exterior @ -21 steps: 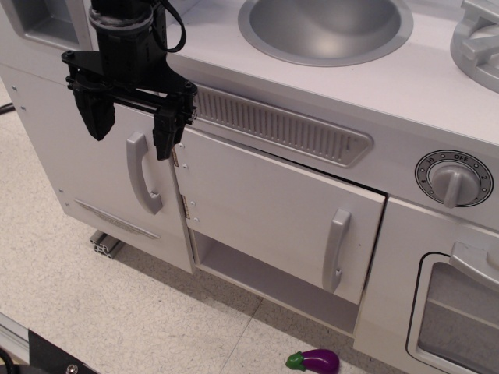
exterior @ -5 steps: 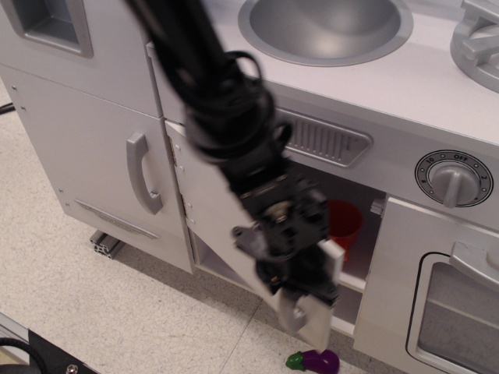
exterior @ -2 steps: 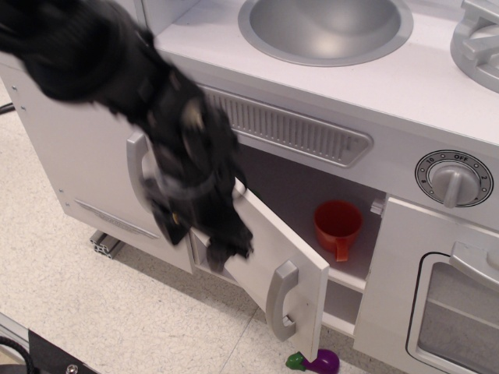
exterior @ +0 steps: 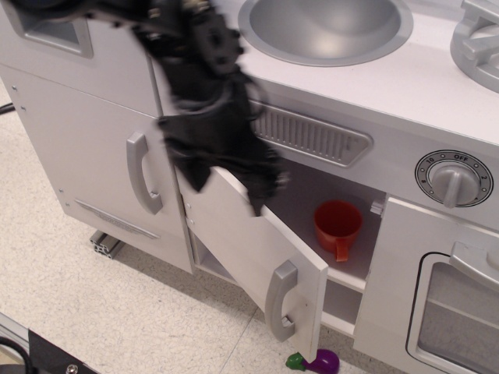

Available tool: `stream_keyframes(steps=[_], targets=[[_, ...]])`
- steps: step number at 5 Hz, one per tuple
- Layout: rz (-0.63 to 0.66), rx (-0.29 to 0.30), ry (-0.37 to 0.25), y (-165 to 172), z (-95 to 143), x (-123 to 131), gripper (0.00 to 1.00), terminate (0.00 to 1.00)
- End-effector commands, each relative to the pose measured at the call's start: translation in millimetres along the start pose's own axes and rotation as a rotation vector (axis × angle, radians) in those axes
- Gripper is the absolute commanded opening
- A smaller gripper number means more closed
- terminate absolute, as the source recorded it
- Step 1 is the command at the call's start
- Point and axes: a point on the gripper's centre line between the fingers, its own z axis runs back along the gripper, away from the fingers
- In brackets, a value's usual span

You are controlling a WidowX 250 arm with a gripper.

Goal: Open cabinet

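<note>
Observation.image entry: cabinet (exterior: 249, 249), below the vent grille, door about halfway open with its grey handle (exterior: 279, 301) at the outer edge. Black gripper (exterior: 226, 183) (motion-blurred) hangs over the door's top edge near the hinge side; whether its fingers are spread or closed cannot be told. Orange cup (exterior: 337, 226) on the cabinet's inner shelf; toy eggplant (exterior: 316, 361) on the floor below the door's corner.

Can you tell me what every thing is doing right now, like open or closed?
cabinet door: about halfway open
orange cup: upright on the shelf inside
gripper: blurred, above the door's top edge, holding nothing; open or shut unclear
tall narrow door: closed
oven door: closed
knob: pointer up, near OFF
toy eggplant: lying on the floor
sink: empty
</note>
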Motion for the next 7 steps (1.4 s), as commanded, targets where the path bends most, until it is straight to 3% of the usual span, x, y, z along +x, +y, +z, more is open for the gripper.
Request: stream_keyframes(steps=[1,2,3,6,7], targets=[[-0.077,-0.035,-0.085,-30.5,-28.9,36.0,1.0,0.0],[-0.11,-0.032,-0.111,-39.2,-46.6,37.9,1.0,0.0],[-0.094,0.019,-0.084,-33.9,-58.1,32.3,1.0,0.0],[-0.028,0.19,-0.01,37.2,-64.2,-12.9,1.0,0.0],[0.02,0.228,-0.012,69.1,-67.9,-12.8,1.0,0.0]])
